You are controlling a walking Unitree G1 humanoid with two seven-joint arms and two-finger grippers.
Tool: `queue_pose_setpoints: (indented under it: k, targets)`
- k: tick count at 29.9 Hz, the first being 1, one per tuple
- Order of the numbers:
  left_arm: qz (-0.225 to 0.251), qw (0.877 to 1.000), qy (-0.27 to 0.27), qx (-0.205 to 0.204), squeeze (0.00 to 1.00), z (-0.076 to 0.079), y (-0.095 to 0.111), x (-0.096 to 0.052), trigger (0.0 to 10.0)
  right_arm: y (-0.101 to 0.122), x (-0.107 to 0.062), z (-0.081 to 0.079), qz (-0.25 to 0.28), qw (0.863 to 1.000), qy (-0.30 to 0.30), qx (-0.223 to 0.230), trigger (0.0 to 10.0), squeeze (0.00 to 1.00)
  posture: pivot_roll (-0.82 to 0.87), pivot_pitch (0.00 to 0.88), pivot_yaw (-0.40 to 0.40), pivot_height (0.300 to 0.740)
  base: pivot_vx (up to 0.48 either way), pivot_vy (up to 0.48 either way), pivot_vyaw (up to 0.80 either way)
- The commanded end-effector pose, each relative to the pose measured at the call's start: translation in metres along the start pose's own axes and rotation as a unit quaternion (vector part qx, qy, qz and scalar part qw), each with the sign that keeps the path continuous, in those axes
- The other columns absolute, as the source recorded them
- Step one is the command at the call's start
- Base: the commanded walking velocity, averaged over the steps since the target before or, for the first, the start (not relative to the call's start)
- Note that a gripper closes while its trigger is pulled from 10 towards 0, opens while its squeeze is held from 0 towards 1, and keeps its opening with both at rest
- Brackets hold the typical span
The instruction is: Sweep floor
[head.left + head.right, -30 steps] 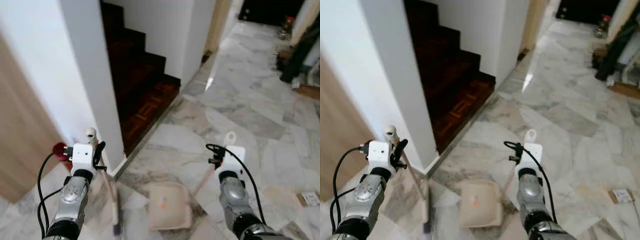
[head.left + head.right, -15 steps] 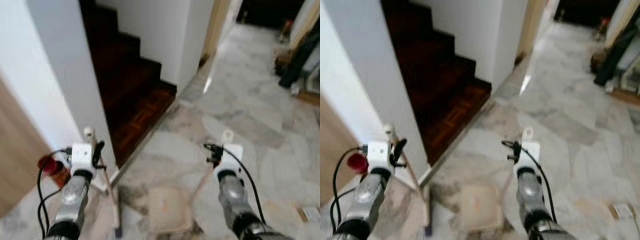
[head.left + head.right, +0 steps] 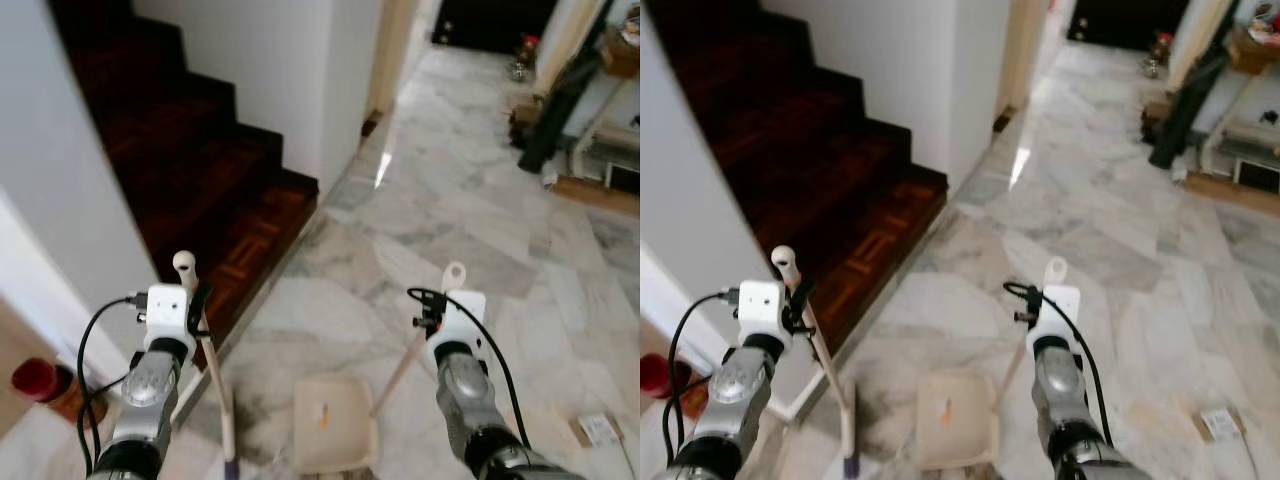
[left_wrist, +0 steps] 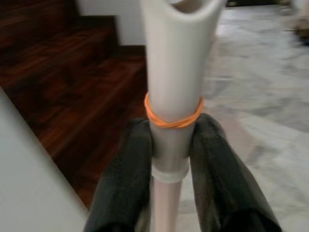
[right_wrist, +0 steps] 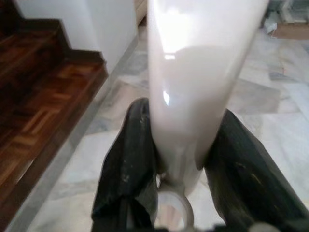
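The left gripper (image 4: 169,159) is clamped on the broom handle (image 3: 207,345), the broom slanting down to the floor just left of the dustpan (image 3: 333,435). The right gripper (image 5: 181,164) is clamped on the dustpan handle (image 3: 408,355), its pan flat on the marble floor (image 3: 480,220) by the dark wooden stairs (image 3: 190,190). Both forearms reach forward, level. Sweeping looks barely under way — one small orange scrap lies in the pan.

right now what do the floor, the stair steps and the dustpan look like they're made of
Floor: polished marble or marble-look tile, grey veins and a bright glare streak. Stair steps: dark glossy wood, parquet pattern on the lowest tread. Dustpan: probably plastic, smooth matte cream, held by the right gripper by its handle.
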State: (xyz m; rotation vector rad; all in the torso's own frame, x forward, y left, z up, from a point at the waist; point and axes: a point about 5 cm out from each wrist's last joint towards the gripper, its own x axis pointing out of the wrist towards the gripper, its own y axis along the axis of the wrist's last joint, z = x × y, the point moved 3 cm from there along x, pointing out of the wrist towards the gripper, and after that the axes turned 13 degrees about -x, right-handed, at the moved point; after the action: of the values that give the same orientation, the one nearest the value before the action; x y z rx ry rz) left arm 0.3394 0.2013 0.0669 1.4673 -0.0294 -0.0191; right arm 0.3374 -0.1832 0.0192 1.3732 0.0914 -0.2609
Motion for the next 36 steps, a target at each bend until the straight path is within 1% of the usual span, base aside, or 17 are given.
queue_pose_setpoints:
  k: [1,14,36]
  targets:
    - [0.019,1.0,-0.001,0.008,0.0,-0.0042,0.0096,0.0023,10.0,0.0161,0.0063,0.0022,0.027,1.0,-0.005,-0.006,10.0,0.0,0.11,0.0,-0.013,0.74,0.375,0.0,0.0]
    - [0.021,1.0,0.001,0.009,0.0,-0.0047,0.0116,0.0038,10.0,0.0176,0.0072,0.001,0.027,1.0,-0.004,-0.007,10.0,0.0,0.11,0.0,-0.014,0.74,0.374,0.0,0.0]
    - [0.022,1.0,0.01,0.005,0.0,-0.0065,0.0103,0.0017,10.0,0.0185,0.0077,0.0013,0.027,1.0,-0.006,-0.007,10.0,0.0,0.12,0.0,-0.019,0.74,0.373,0.0,0.0]
